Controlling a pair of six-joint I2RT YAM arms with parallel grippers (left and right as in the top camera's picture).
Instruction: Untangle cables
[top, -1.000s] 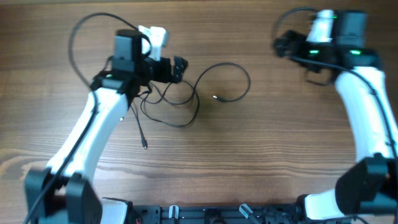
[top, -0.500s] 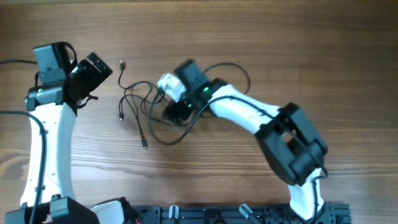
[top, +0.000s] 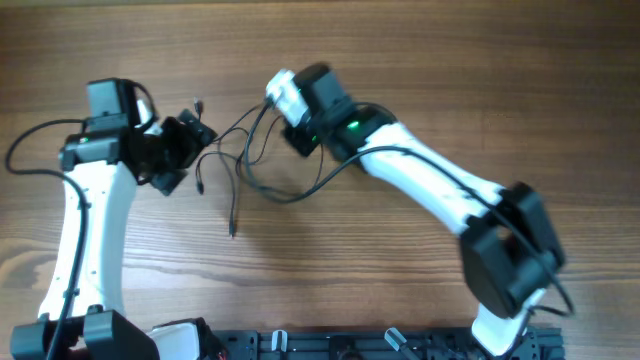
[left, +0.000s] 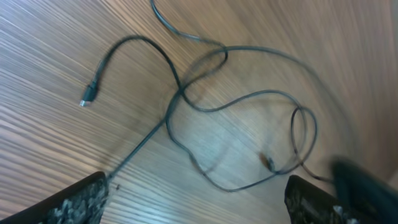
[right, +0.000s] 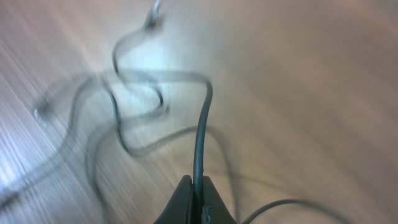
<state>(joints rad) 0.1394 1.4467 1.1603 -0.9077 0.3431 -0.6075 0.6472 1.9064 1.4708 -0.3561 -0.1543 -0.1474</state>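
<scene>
A wood-grain table (top: 450, 60) is pictured from above, with two white robot arms reaching in from its near edge. The right arm (top: 430, 180) is stretched diagonally across the middle toward the far left. The left arm (top: 85, 230) is raised along the left side and bent inward at the wrist.

Between them, left of the table's centre, the cables (top: 290, 200) are spread on the wood as a loose tangle of thin black loops, crossed over one another in several places.

The right gripper (top: 297, 140) is set at the tangle's far right edge. In its wrist view the fingers (right: 185, 200) are shown pressed together, with one strand pinched between the tips and led away toward the blurred loops beyond.

The left gripper (top: 188, 155) is held just beside the tangle's left edge. Its fingers (left: 74, 202) are spread wide at the lower corners of the wrist view, and nothing is gripped between them. One strand is seen running close to the finger at the lower left, though contact cannot be made out.

One plug (top: 232, 233) is laid nearest the front edge, at the end of a straight run of wire. A second plug end (top: 198, 103) is pointed toward the far side, close to the left gripper. A third tip (top: 200, 188) is laid between the two.
</scene>
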